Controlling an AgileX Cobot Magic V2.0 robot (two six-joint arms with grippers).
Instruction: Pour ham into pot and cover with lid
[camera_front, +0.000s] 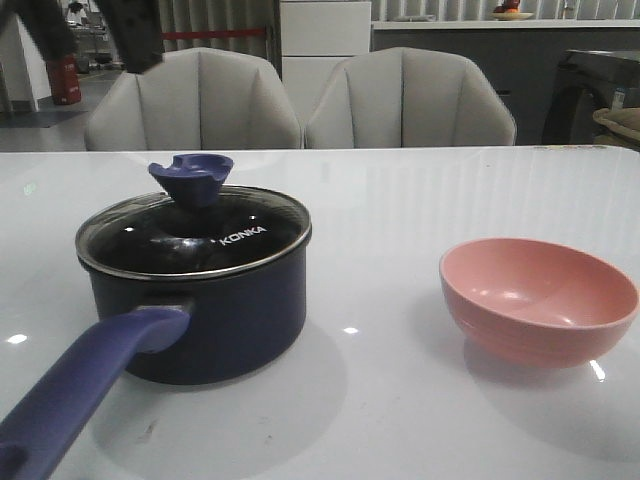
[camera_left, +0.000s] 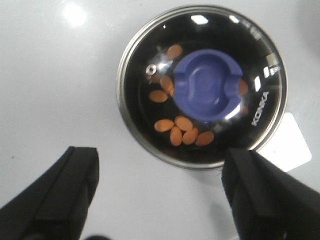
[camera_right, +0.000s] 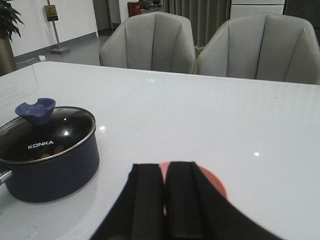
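Lid seated flat on the pot, blue knob up, KONKA lettering readable from the front. Pot sits on the white table, left side, long handle pointing toward the robot. Ham visible through the glass in the left wrist view: orange slices lying on the pot's black bottom, some clustered, others hidden partly under the knob. Pink bowl upright on the right, well apart from the pot; nothing visible inside it. Left tool above the pot, fingers spread wide, gripping nothing. Right tool on the robot's side of the bowl, fingers pressed together, nothing between them. Two grey chairs behind the table.
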